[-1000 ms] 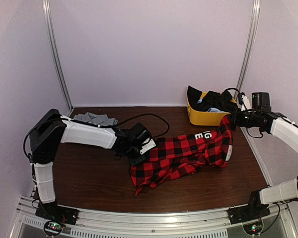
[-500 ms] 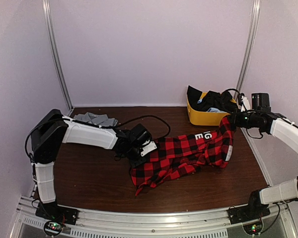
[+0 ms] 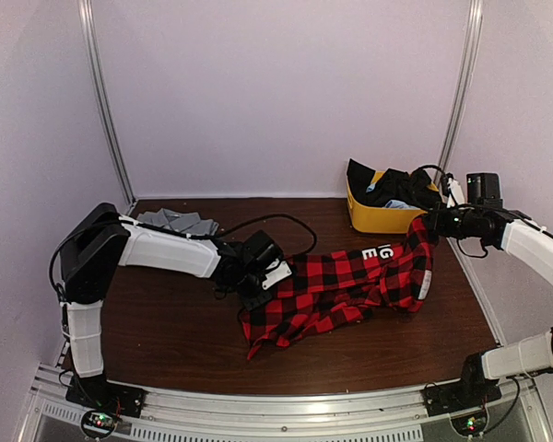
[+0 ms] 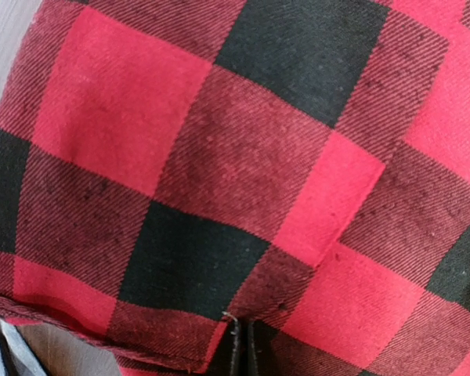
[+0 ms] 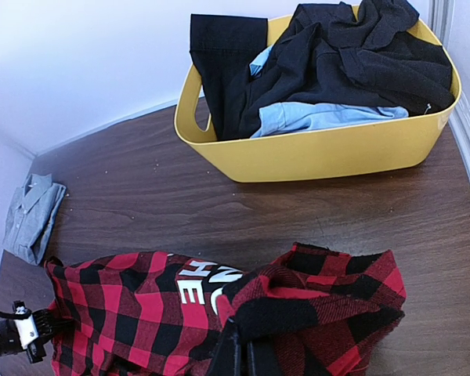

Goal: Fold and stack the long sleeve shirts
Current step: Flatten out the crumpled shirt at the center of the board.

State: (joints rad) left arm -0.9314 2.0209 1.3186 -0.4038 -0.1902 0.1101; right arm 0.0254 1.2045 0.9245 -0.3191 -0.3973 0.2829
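Cloth spans the gap between the 2 arms: the flannel shirt (image 3: 341, 285), checked in red and black, stretches across the middle of the counter (image 3: 166, 331). Its left part lies crumpled on the wood, and its right end is lifted off the surface. White letters (image 3: 376, 251) show on the fabric near the raised end.

The right gripper (image 3: 433, 224) is clamped on the flannel shirt at that raised end. In the right wrist view the dark fingers (image 5: 239, 356) pinch a bunched fold of the checked cloth, which drapes down to both sides.

The left gripper (image 3: 263, 276) sits at the shirt's left edge, low over the counter. The left wrist view is filled by checked fabric and a stitched hem, with the tips of the dark fingers visible at the bottom centre. Whether this gripper is apart or pressed together on the cloth cannot be told.

The grey shirt (image 3: 170, 221) lies folded at the back left of the counter, well apart from the flannel shirt and behind the left arm.

A yellow bin (image 3: 373, 221) stands at the back right, near the right gripper. It holds dark clothes (image 5: 352, 47) and 1 light blue garment (image 5: 321, 117), with a black piece hanging over its left rim.
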